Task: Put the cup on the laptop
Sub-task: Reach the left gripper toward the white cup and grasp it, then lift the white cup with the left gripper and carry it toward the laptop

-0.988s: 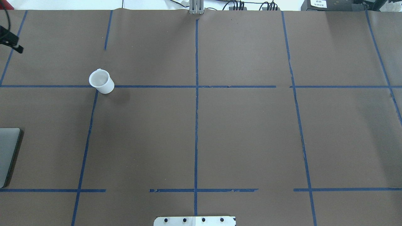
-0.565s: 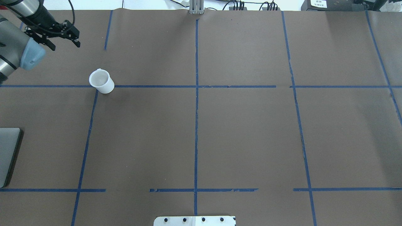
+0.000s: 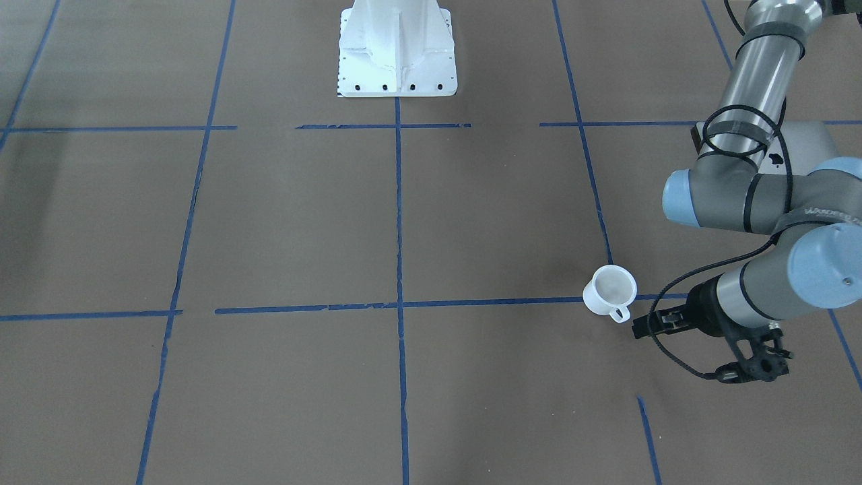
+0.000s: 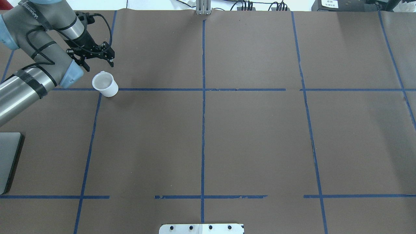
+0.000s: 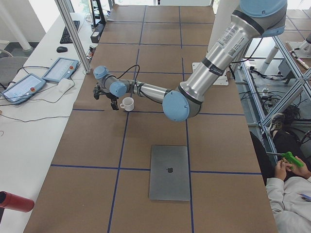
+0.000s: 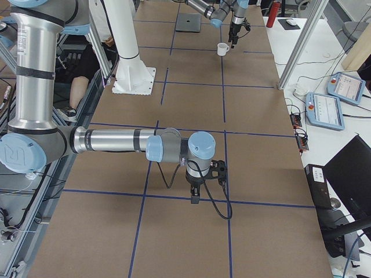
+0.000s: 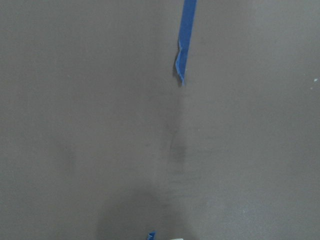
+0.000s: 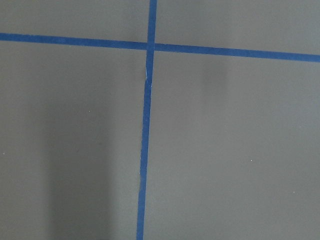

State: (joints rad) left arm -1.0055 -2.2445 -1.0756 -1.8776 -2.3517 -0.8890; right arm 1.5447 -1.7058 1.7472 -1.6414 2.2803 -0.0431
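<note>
The small white cup (image 4: 104,84) stands upright on the brown table at a blue tape crossing, handle pointing away from the robot; it also shows in the front view (image 3: 609,289) and the left view (image 5: 127,103). The silver-grey laptop (image 5: 169,172) lies shut and flat near the robot's left; only its edge shows in the overhead view (image 4: 8,159). My left gripper (image 4: 99,66) is open and empty, hovering just beyond the cup on its far side, not touching it. My right gripper (image 6: 194,194) shows only in the exterior right view, pointing down; I cannot tell its state.
The white robot base plate (image 4: 201,229) sits at the table's near edge. Blue tape lines (image 4: 203,97) divide the brown paper into squares. Teach pendants (image 5: 60,69) lie on the side table. A seated person (image 5: 289,194) is beside the table.
The left arm has swung in from the overhead view's left edge, and its gripper now hangs just beyond the cup. The cup and laptop have not moved.
</note>
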